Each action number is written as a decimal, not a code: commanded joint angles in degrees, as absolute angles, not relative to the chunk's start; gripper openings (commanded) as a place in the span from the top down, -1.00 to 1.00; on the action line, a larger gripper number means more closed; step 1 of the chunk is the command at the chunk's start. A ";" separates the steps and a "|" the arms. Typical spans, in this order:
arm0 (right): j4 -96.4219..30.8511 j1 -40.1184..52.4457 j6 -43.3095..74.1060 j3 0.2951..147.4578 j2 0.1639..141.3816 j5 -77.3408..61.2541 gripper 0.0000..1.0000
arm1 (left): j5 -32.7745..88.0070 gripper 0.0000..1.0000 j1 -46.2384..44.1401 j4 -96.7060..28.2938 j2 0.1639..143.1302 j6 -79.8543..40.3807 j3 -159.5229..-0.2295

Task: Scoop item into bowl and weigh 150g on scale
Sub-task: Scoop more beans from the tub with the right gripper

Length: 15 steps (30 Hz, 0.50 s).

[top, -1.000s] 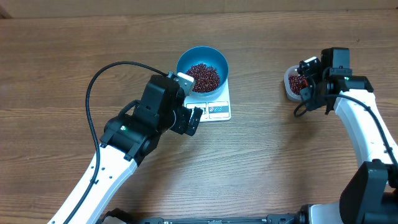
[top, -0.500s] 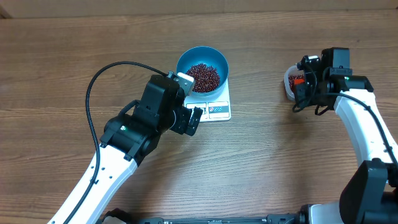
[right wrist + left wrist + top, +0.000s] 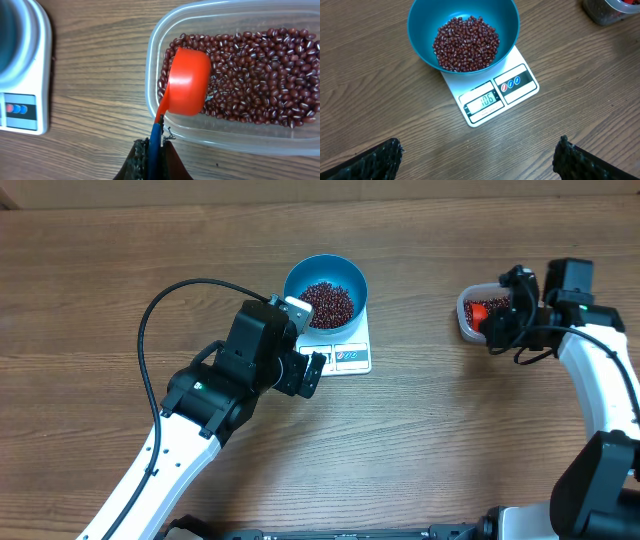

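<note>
The right arm is clear of the scale [image 3: 520,90], its fingers [image 3: 134,157] pinching the scoop [image 3: 187,82] now over the beans [image 3: 250,75] in the tub [image 3: 151,75] right of the scale, so the half-filled bowl [image 3: 420,25] atop the scale looks due another load, left fingers [image 3: 375,162] spread wide before it.

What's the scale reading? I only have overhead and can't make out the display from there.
Observer: In the left wrist view, the display of the scale shows what looks like 106, short of target.
Operator: Does the right arm have the scoop?
Observer: Yes. The right gripper is shut on the handle of the orange scoop. Its cup is over the beans at the tub end nearest the scale, underside facing the camera.
Operator: And the left?
Observer: The left gripper is open and empty, in front of the scale.
</note>
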<state>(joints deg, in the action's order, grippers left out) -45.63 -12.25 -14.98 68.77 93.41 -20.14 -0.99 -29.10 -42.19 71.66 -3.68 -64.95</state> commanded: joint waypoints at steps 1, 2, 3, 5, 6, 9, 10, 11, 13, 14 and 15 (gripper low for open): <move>-45.52 -14.52 -14.55 68.29 94.48 -30.35 0.93 | -0.19 -0.99 -28.88 -42.17 71.90 -3.42 -64.51; -45.56 -15.35 -14.55 68.27 94.83 -31.81 0.93 | -0.19 -0.99 -28.88 -42.17 71.90 -3.42 -64.51; -45.65 -16.12 -14.55 68.27 95.31 -33.28 0.93 | -0.19 -1.00 -28.88 -42.17 71.90 -3.42 -64.51; -45.84 -17.82 -14.52 68.27 96.60 -36.71 0.93 | -0.19 -1.00 -28.88 -42.17 71.90 -3.42 -64.51; -45.91 -18.68 -14.55 68.27 97.51 -38.59 0.93 | -0.19 -0.99 -28.88 -42.17 71.90 -3.42 -64.51; -45.98 -20.86 -14.55 68.27 100.25 -42.98 0.93 | -0.19 -0.99 -28.88 -42.17 71.90 -3.42 -64.51; -45.95 -21.61 -14.55 68.27 101.19 -44.21 0.93 | -0.19 -0.99 -28.88 -42.17 71.90 -3.42 -64.51; -45.95 -22.11 -14.55 68.27 101.78 -45.10 0.93 | -0.19 -0.99 -28.88 -42.17 71.90 -3.42 -64.51; -46.00 -23.38 -14.55 68.27 102.94 -47.29 0.93 | -0.19 -0.99 -28.88 -42.17 71.90 -3.42 -64.51; -45.98 -24.01 -14.55 68.27 103.24 -48.27 0.93 | -0.19 -1.00 -28.88 -42.17 71.90 -3.42 -64.51; -45.93 -24.51 -14.57 68.27 103.28 -48.86 0.93 | -0.19 -0.99 -28.88 -42.17 71.90 -3.42 -64.51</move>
<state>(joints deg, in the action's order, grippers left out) -45.65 -23.77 -15.00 68.77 101.34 -43.09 -0.99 -29.10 -42.19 71.66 -3.68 -64.95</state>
